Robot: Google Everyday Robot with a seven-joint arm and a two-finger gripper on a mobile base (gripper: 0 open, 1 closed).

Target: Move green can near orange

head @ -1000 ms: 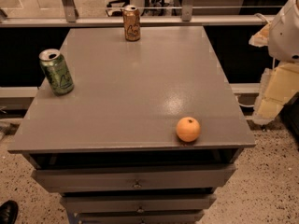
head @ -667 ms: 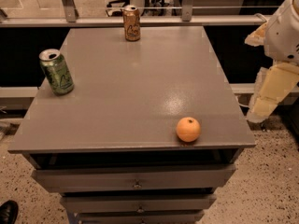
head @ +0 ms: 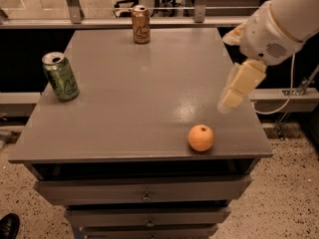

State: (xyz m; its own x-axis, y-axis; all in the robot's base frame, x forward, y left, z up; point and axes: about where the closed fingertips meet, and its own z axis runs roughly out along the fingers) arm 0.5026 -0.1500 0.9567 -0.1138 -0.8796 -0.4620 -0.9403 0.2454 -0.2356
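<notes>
The green can (head: 60,76) stands upright at the left edge of the grey table (head: 134,98); it has pale markings and a silver top. The orange (head: 201,138) lies near the table's front right corner. My gripper (head: 238,86) hangs over the right side of the table on the white arm (head: 279,24). It is above and to the right of the orange, holds nothing that I can see, and is far from the green can.
An orange-brown can (head: 141,24) stands at the back edge of the table. Drawers (head: 144,195) sit under the tabletop. A rail with metal posts (head: 72,4) runs behind the table. A dark shoe (head: 7,226) shows at the bottom left.
The arm and gripper have moved left, from beside the table's right edge to over its right side. The cans and the orange have not moved.
</notes>
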